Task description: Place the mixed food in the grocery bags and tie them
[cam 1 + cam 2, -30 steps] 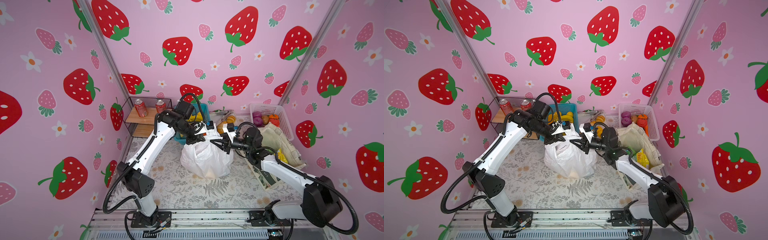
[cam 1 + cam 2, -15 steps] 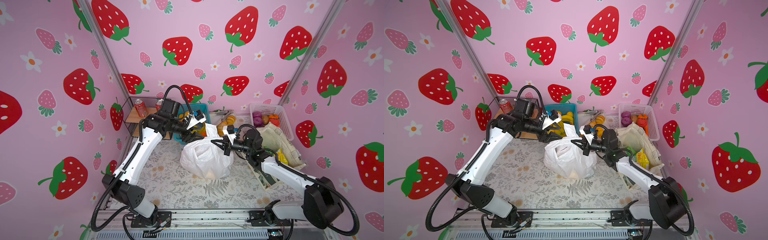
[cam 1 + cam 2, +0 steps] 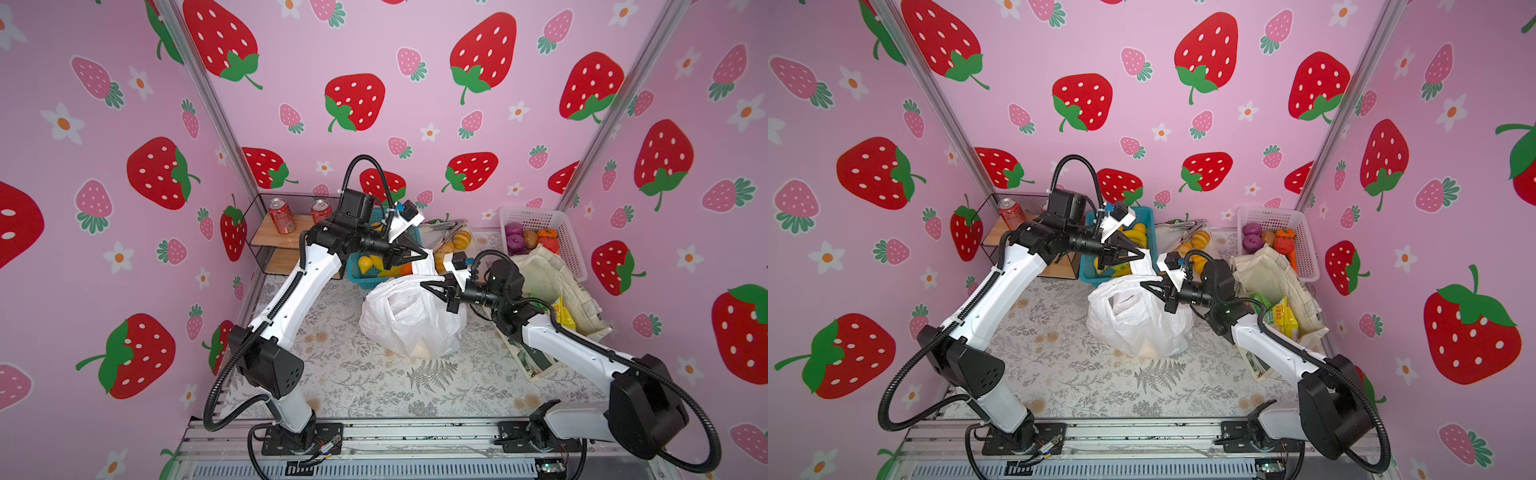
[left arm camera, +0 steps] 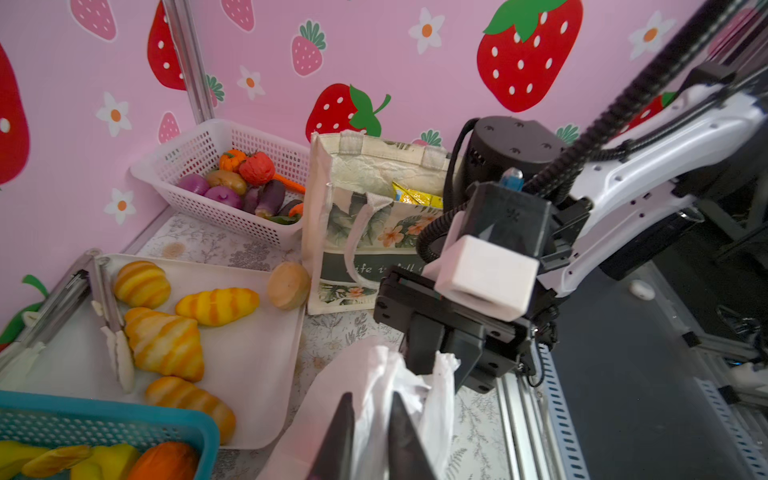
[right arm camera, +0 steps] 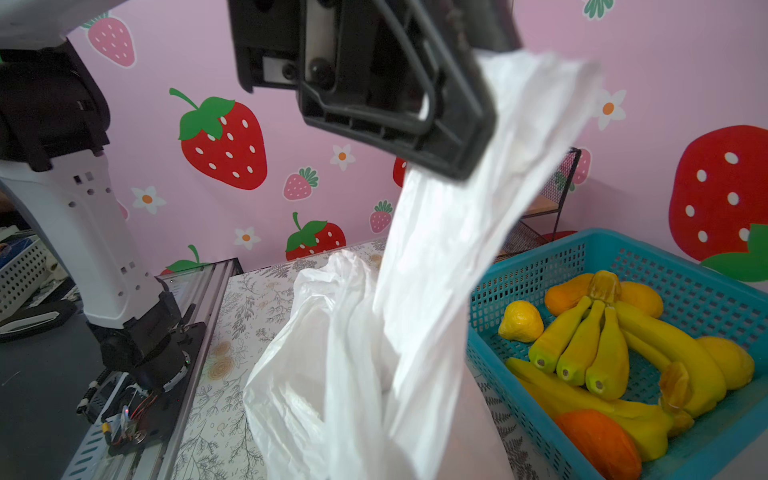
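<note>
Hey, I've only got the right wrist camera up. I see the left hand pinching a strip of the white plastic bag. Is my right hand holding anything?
Observer: Yes. In the left wrist view the right hand is shut on another bunch of the white plastic bag.
Operator: Where's the canvas tote?
Observer: The canvas tote stands upright next to the white basket, beside the right arm; yellow packets show in its mouth.
Operator: Any bread outside the bags?
Observer: Several rolls lie on the white tray, with tongs alongside.
</note>
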Controlling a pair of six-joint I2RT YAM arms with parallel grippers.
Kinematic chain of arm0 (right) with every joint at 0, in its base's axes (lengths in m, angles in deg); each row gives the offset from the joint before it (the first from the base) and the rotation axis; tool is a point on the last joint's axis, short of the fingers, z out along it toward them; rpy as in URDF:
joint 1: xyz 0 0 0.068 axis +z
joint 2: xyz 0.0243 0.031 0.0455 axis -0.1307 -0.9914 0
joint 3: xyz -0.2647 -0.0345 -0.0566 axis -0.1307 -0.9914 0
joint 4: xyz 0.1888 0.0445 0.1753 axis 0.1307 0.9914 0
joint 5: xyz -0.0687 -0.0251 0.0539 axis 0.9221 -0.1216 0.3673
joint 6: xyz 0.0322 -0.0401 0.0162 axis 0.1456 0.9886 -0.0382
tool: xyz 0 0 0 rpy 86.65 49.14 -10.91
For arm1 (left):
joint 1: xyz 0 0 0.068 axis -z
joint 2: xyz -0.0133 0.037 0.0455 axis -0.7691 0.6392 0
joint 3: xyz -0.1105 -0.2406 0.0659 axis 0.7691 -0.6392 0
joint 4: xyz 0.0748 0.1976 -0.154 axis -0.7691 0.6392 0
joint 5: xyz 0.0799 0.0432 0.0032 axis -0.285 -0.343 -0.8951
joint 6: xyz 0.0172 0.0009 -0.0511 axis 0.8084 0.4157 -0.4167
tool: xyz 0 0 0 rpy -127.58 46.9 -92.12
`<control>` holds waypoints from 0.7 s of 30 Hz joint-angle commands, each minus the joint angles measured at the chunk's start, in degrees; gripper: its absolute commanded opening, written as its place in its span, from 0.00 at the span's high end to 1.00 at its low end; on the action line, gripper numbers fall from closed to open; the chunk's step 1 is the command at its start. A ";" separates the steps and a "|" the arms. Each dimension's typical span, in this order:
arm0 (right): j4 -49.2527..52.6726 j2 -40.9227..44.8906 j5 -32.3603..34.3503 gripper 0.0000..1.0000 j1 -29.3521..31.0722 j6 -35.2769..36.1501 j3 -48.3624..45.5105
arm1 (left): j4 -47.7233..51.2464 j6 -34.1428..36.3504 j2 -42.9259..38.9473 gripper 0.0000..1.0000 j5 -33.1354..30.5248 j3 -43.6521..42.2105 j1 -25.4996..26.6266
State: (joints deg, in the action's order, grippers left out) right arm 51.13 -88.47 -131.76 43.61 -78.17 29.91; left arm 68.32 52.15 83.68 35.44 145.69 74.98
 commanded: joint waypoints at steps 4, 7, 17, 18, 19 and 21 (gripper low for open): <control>0.85 1.48 3.51 0.93 -0.41 -1.46 -1.58 | -5.98 -0.25 -6.28 1.00 2.45 -5.02 -1.44; -0.76 0.95 2.61 0.92 -0.41 -3.32 -1.67 | -8.17 -0.15 -8.19 1.00 2.24 -8.44 -1.55; -1.36 0.59 2.64 0.93 -0.41 -4.56 -1.53 | -7.60 1.17 -9.98 1.00 0.50 -10.75 -2.55; -1.46 0.60 2.73 0.95 -0.41 -5.06 -1.49 | -7.16 1.84 -10.14 1.00 -0.10 -10.89 -2.55; -1.49 0.45 3.02 0.95 -0.40 -5.72 -1.41 | -6.28 2.94 -10.37 1.00 -0.78 -11.13 -2.56; -0.96 0.28 4.34 0.96 -0.56 -7.69 -1.02 | -4.84 5.29 -11.34 1.00 -2.70 -12.05 -2.56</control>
State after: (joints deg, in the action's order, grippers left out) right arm 50.54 -87.88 -128.99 43.43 -83.00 29.19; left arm 62.29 53.23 74.91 34.54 134.65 72.77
